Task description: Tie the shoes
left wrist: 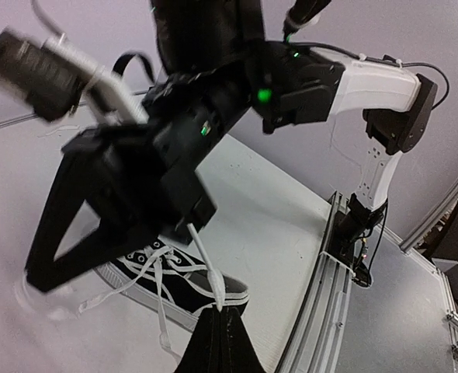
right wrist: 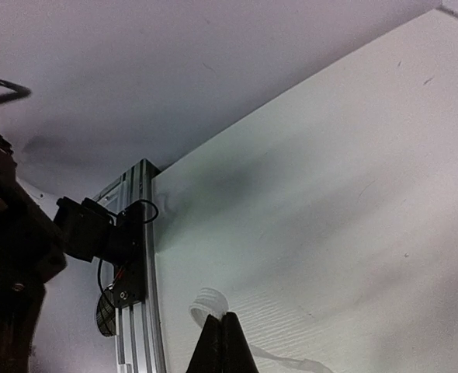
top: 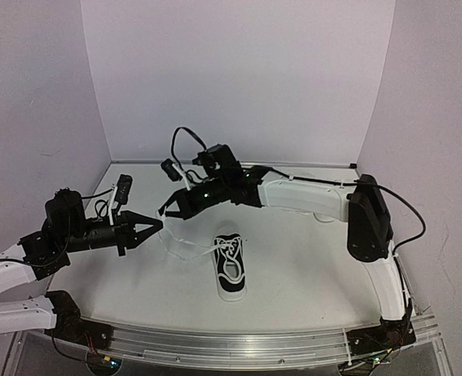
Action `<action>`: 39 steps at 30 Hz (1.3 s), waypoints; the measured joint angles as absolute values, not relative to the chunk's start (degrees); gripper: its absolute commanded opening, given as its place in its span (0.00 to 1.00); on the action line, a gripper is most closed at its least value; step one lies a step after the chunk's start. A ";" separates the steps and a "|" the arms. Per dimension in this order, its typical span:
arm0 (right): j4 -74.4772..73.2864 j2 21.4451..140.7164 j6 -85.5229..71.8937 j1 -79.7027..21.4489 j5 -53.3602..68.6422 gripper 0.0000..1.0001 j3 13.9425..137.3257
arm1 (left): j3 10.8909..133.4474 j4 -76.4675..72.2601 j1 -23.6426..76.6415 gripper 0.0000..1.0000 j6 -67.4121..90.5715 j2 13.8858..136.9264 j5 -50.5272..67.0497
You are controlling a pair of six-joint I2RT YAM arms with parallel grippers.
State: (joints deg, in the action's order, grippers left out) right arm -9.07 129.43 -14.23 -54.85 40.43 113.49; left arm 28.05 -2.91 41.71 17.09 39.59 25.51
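On the white table (top: pixel 309 258) 2 shoes are seen, 1 partly hidden behind the right arm and 1 lying near the middle, ahead of the arm bases. Its white laces (top: pixel 185 249) are threaded across the eyelets, and loose strands are led off to the left, toward both grippers. The left gripper (top: pixel 157 226) is pinched together on 1 strand, which runs loosely down to the shoe, with the right gripper (top: pixel 167 211) held just beside it above the table. The right jaws are likewise pressed together, with a curl of lace seen at their tips. No finished bow is shown, so the tying is judged to be partway: a knot has yet to be drawn down onto the shoe and a bow formed
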 measured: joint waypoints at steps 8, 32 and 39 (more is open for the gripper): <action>-11.47 134.81 -15.02 -55.43 39.69 0.00 113.10 | 28.18 -1.82 41.75 0.00 17.91 39.45 23.29; -9.04 107.36 -11.05 -51.18 37.00 0.00 95.21 | 45.18 10.90 25.81 0.00 24.57 77.02 1.99; -9.00 112.40 -10.63 -55.02 38.73 0.00 95.20 | 50.28 5.55 25.69 0.00 23.01 80.15 8.88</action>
State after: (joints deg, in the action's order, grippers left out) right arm -9.00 112.40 -10.63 -55.02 38.73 95.20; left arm 50.28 5.55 25.69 23.01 80.15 8.88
